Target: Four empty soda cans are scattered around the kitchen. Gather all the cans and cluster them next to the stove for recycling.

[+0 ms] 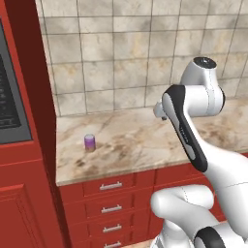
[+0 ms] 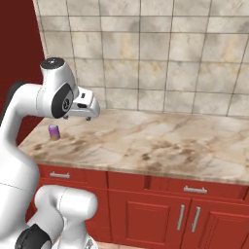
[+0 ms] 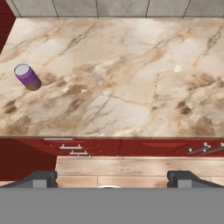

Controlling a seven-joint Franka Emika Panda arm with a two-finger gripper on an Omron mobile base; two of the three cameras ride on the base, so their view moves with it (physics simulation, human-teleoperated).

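One purple soda can [image 1: 89,142] with a silvery top stands upright on the beige marbled counter [image 1: 135,140], near its left end. The same can [image 2: 54,132] sits left of and below my hand in the right base view. Looking down from the hand, the can [image 3: 27,77] is at the upper left. My gripper [image 3: 113,179] is open with nothing between its fingertips [image 3: 41,178]. It hovers over the floor in front of the counter, well to the right of the can and clear of it. The gripper [image 2: 88,116] points downward. The stove is out of view.
A tall red cabinet [image 1: 29,160] with a dark built-in appliance [image 1: 9,97] bounds the counter on the left. A tan tiled wall [image 2: 155,58] closes the back. Red drawers [image 1: 111,198] and cabinet doors [image 2: 189,219] lie below the counter edge.
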